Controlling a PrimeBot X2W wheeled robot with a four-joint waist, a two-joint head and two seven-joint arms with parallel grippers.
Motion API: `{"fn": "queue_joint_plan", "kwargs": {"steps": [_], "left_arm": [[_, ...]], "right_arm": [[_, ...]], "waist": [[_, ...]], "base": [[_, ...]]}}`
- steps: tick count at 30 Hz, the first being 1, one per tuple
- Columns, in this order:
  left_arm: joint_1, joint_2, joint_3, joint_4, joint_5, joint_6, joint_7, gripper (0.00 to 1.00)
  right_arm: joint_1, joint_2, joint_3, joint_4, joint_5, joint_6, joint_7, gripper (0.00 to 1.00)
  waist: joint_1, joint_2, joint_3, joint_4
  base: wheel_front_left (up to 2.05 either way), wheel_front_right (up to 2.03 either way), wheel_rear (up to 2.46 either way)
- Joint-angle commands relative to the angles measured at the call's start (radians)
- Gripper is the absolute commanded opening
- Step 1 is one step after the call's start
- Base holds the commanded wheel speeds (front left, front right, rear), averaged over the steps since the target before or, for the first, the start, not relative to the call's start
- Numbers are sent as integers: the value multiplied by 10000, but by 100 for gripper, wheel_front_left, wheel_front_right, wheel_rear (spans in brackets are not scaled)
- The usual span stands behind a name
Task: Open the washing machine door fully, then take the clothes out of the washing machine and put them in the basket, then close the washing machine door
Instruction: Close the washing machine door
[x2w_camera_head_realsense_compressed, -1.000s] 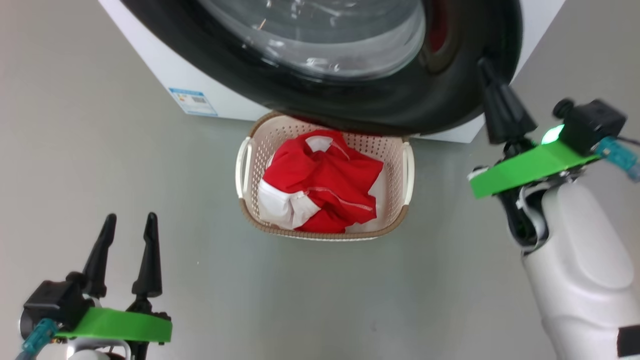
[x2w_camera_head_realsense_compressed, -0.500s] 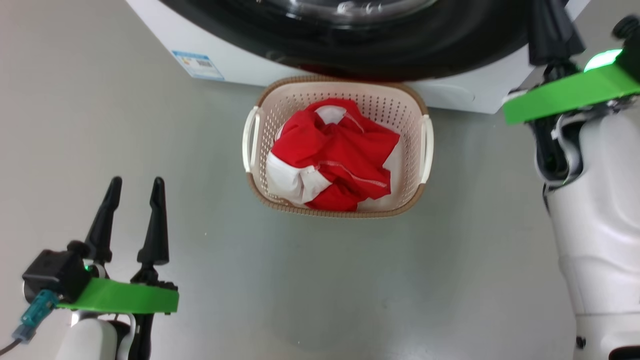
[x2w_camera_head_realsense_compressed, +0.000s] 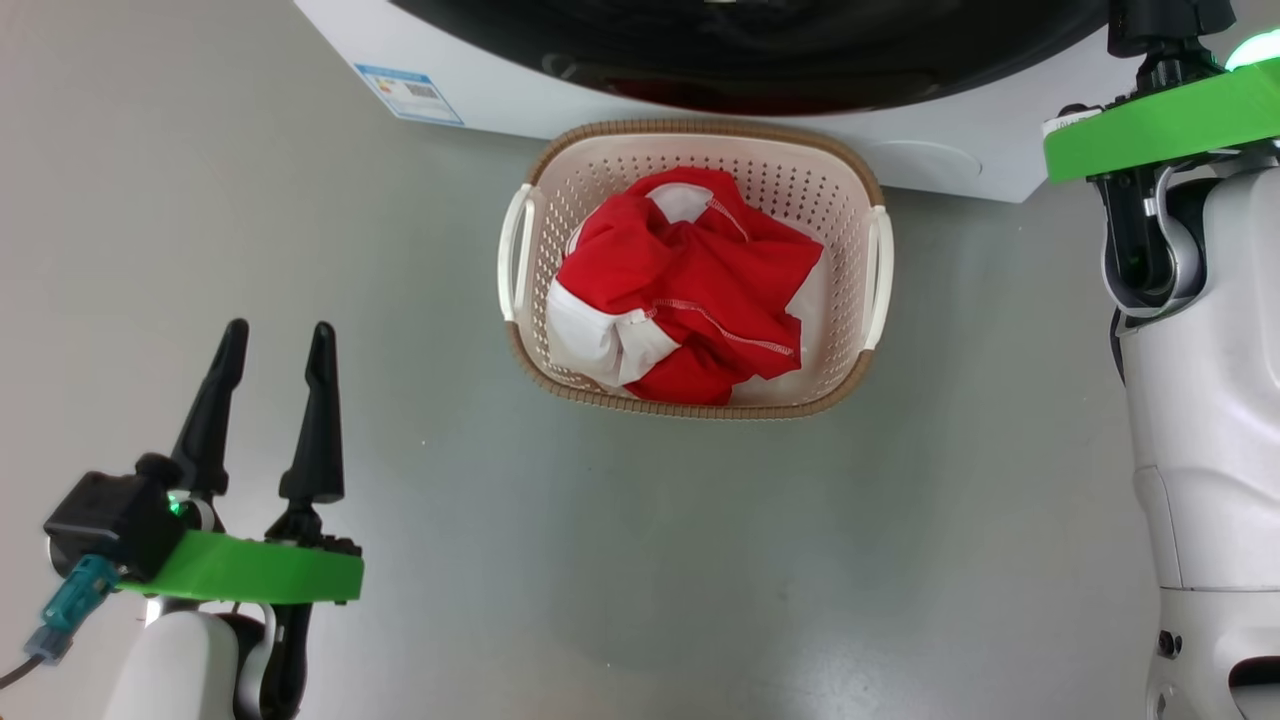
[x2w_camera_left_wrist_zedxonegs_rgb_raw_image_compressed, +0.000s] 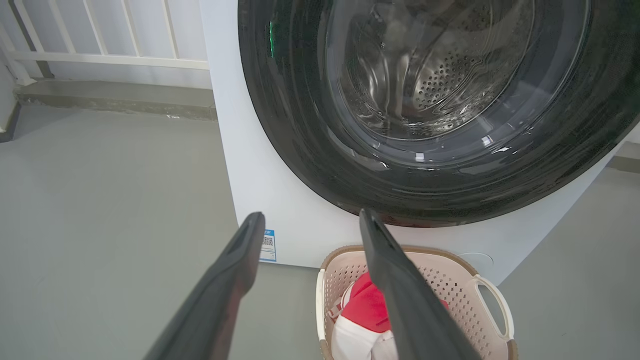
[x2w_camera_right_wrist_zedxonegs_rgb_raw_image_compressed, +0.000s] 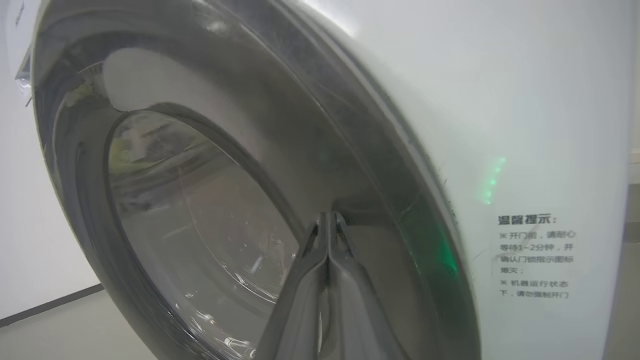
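The washing machine (x2w_camera_left_wrist_zedxonegs_rgb_raw_image_compressed: 260, 165) stood on the grey floor (x2w_camera_head_realsense_compressed: 620, 560). Its door (x2w_camera_left_wrist_zedxonegs_rgb_raw_image_compressed: 280, 100), a wide glossy black ring around bulging clear glass, looked flush against the white front, with the perforated steel drum (x2w_camera_left_wrist_zedxonegs_rgb_raw_image_compressed: 440, 80) visible through the glass. The cream basket (x2w_camera_head_realsense_compressed: 600, 170) with the brown woven-look rim sat on the floor just in front of the machine, directly below the door. The red clothes (x2w_camera_head_realsense_compressed: 690, 290) with white panels lay bunched inside the basket.

The right end effector (x2w_camera_right_wrist_zedxonegs_rgb_raw_image_compressed: 328, 216) was clenched, its two dark fingers pressed together and holding nothing. Its tips were at the black ring near the door's outer edge, beside the printed notice (x2w_camera_right_wrist_zedxonegs_rgb_raw_image_compressed: 535, 255) on the machine's front. Whether they actually touched the ring could not be told.

The left end effector (x2w_camera_head_realsense_compressed: 279, 332) hung well out in front of the machine, on the side of its blue label (x2w_camera_head_realsense_compressed: 410, 93). Its fingers were spread apart, empty and pointed toward the machine.
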Motion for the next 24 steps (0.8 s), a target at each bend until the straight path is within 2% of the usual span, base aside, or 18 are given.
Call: {"fn": "queue_joint_plan", "kwargs": {"steps": [1,4,5,6,8,9,10,11,24], "left_arm": [[-71,278,337,-195,-77,-29,-93,100],[-14,264,321,-134,-71,-29,-93,100],[15,265,314,-107,-65,-29,-93,100],[50,266,311,-80,-59,-29,-93,100],[139,271,319,-13,-48,-29,-93,100],[191,278,331,22,-43,-29,-93,100],[246,286,340,57,-38,-29,-93,100],[304,296,348,93,-33,-29,-93,100],[1065,602,677,539,-69,-29,-93,100]], "right_arm": [[-124,200,225,-373,-85,0,-34,0],[134,201,438,-389,-52,0,-34,1],[267,207,492,-397,-38,0,-34,4],[419,210,565,-398,-32,0,-34,12],[776,218,758,-400,-45,0,-34,44],[966,211,877,-383,-51,0,-34,67],[1161,201,983,-372,-54,0,-34,95],[1363,183,1094,-358,-55,0,-34,100],[3982,-81,1412,-304,222,0,-34,100]], "waist": [[0,0,-84,-36],[0,0,-215,-79],[0,0,-286,-99],[0,0,-363,-122],[0,0,-544,-182],[0,0,-644,-220],[0,0,-748,-259],[0,0,-860,-299],[0,0,-2246,-1143]], "base": [[0,0,0],[0,0,0],[0,0,0],[0,0,0],[0,0,0],[0,0,0],[0,0,0],[0,0,0],[0,0,0]]}}
